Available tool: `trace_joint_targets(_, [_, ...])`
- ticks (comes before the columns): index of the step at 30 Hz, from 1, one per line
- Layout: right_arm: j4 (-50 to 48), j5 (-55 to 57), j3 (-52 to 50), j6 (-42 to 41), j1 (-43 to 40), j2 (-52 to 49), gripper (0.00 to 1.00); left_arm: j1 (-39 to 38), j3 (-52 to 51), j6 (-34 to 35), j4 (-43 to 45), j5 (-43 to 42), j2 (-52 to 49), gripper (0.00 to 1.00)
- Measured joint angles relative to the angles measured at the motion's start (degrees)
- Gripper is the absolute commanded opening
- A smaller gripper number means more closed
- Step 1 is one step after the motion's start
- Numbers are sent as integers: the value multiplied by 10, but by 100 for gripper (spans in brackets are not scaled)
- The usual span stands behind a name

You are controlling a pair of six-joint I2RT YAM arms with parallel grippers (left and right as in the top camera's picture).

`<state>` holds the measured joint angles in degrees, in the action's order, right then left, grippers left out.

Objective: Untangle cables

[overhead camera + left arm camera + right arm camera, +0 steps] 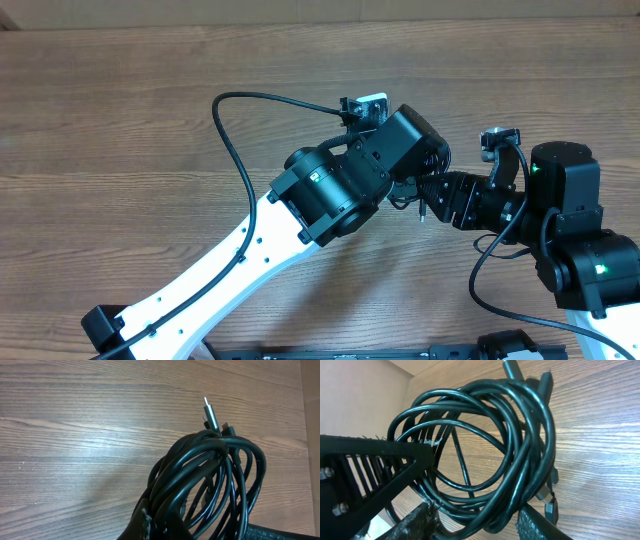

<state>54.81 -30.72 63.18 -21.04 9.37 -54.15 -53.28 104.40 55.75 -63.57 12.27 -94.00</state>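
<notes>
Holding coiled cables (210, 475) clamped, L fingers (385, 447) anchor them; R fingers (535, 527) straddle coil, grip unclear; best pinch one plug end (210, 412) w/ R, pull slow, avoid tightening loops

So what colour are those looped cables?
The cables are glossy black, one with a silvery plug tip; the right wrist view shows them best.
</notes>
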Motion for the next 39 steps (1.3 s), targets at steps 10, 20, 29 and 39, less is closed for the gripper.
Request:
trace_joint_targets(10, [-10, -32, 0, 0, 0, 0, 51, 0, 0, -2, 2, 4, 0, 4])
trace_joint_targets(20, [-10, -50, 0, 0, 0, 0, 51, 0, 0, 18, 2, 12, 0, 5])
trace_joint_targets(29, [-10, -53, 0, 0, 0, 0, 51, 0, 0, 37, 2, 22, 0, 4])
trace_joint_targets(39, [-12, -60, 0, 0, 0, 0, 51, 0, 0, 39, -12, 24, 0, 4])
